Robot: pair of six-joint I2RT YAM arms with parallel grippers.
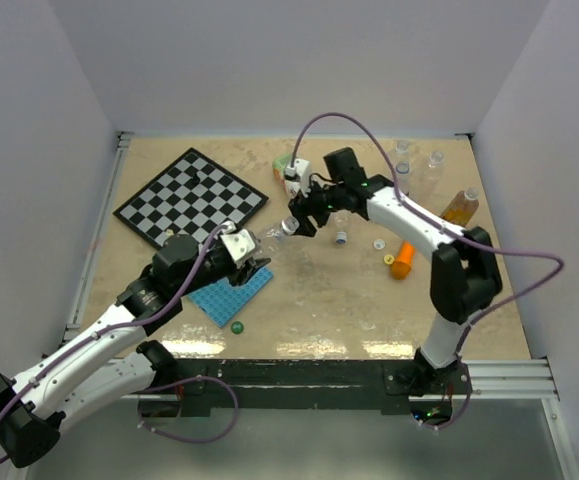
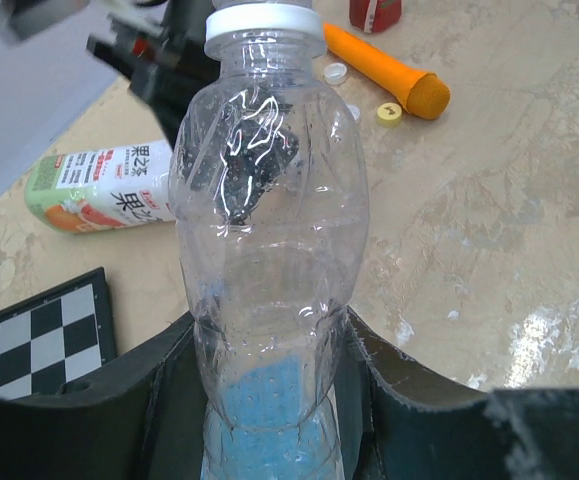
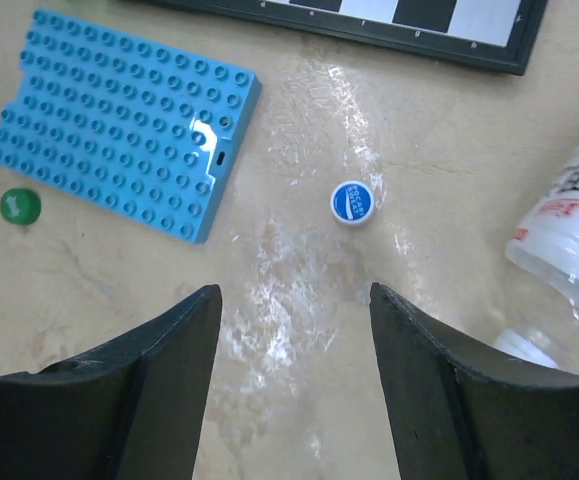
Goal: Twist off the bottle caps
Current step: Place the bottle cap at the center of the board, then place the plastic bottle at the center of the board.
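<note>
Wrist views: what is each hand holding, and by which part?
The left hand grips the clear plastic bottle around its narrow lower body. The right hand is open and holds nothing.

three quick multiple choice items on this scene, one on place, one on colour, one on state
1. The blue cap lies: A on the chessboard; B on the bare table; C on a bottle neck.
2. The cap on the clear bottle in the left gripper is: A green; B white; C blue.
3. The right gripper is: A open and empty; B shut on a cap; C shut on a bottle.
B, tabletop all round it; B, white rim atop the neck; A, only table between its fingers.
</note>
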